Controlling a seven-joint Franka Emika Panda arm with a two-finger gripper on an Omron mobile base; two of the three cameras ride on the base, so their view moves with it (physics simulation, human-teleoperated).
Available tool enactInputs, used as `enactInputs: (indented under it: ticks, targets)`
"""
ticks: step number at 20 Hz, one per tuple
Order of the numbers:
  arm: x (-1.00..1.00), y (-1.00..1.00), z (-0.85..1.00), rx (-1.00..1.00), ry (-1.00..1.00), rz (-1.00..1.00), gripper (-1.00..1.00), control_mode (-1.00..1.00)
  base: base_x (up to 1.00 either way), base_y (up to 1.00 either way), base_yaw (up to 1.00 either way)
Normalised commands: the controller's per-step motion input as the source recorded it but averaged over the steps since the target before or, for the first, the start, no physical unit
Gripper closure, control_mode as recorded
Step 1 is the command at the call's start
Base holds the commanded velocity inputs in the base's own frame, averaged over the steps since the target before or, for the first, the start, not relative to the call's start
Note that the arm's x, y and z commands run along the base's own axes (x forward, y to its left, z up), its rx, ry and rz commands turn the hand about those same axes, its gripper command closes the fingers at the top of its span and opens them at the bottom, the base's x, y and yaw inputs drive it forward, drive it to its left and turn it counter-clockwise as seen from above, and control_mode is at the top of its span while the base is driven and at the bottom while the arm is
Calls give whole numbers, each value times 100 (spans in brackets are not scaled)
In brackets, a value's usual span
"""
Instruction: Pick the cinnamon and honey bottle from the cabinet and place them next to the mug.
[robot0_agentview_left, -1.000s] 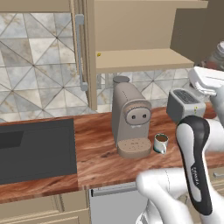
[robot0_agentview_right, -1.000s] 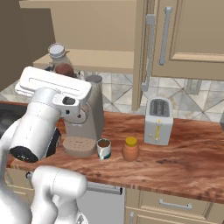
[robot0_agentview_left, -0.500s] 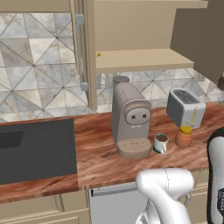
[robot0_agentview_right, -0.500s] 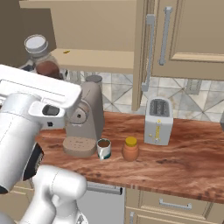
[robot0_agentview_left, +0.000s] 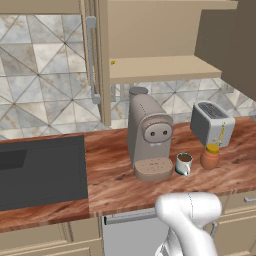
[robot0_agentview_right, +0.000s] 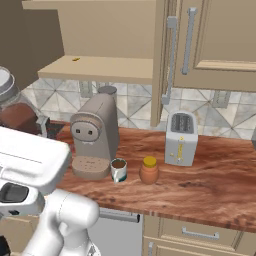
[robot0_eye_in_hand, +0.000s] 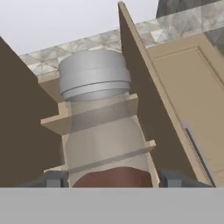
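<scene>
Cinnamon: clear shaker, brown contents, grey cap, clamped in hand.

Left base view: raised, behind and left, facing forward and down onto the reddish-brown wooden counter. Right base view: same height, from the right, facing the same counter. Shared between them: beige rounded coffee machine near centre, open tan wall cabinet toward 12 o'clock. Hand view: very close, aimed along a clear grey-capped shaker bottle, cabinet door toward 3 o'clock.
</scene>
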Motion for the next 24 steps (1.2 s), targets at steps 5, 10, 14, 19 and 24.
enactInputs:
  ticks: [5, 10, 14, 19, 24]
  targets:
    - [-98, -38, -53, 0, -2, -2, 100, -100, 0, 0, 0]
    - [-64, -78, -89, 0, 0, -4, 100, -100, 0, 0, 0]
    - [-36, -80, -94, 0, 0, -1, 100, -100, 0, 0, 0]
    - [-3, -68, -75, 0, -1, 0, 100, -100, 0, 0, 0]
    - [26, -19, -57, 0, -5, 0, 100, -100, 0, 0, 0]
